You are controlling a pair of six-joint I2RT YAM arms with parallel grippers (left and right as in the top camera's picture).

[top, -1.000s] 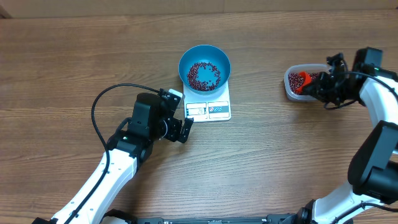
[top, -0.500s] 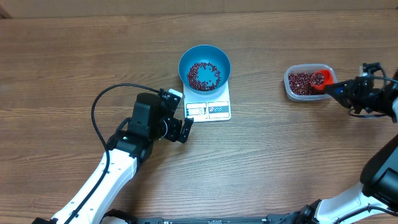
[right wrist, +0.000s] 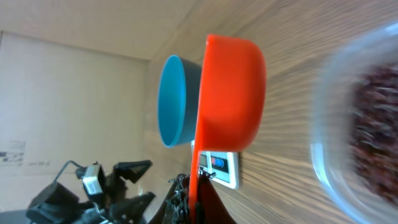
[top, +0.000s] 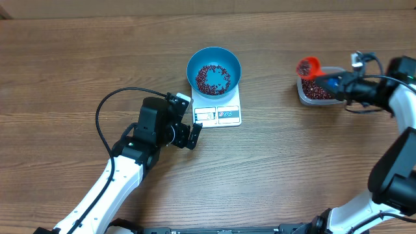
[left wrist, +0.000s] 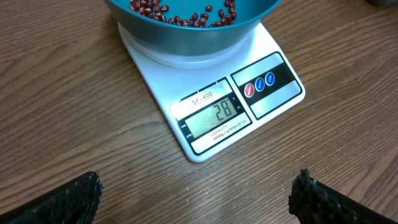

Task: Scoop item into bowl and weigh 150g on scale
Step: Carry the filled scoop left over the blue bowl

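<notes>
The blue bowl (top: 214, 71) stands on the white scale (top: 218, 114) and holds a layer of red-brown beans (top: 212, 78). In the left wrist view the scale (left wrist: 273, 87) shows 28 on its display, with the bowl (left wrist: 193, 31) above it. My left gripper (top: 190, 134) is open and empty beside the scale's near left corner, its fingers (left wrist: 73, 200) wide apart. My right gripper (top: 335, 83) is shut on the handle of an orange scoop (top: 308, 67), which hangs over the far left corner of the bean tub (top: 317, 89). The scoop (right wrist: 231, 99) holds red-brown beans.
The clear plastic tub (right wrist: 364, 124) with more beans sits at the right of the wooden table (top: 78, 58). A black cable (top: 107, 104) loops up from my left arm. The left arm (right wrist: 93, 186) appears beyond the scale in the right wrist view.
The right gripper swung the scoop from inside the tub out to the right, then back left and up over the tub's far left corner. The left arm has stayed still.
</notes>
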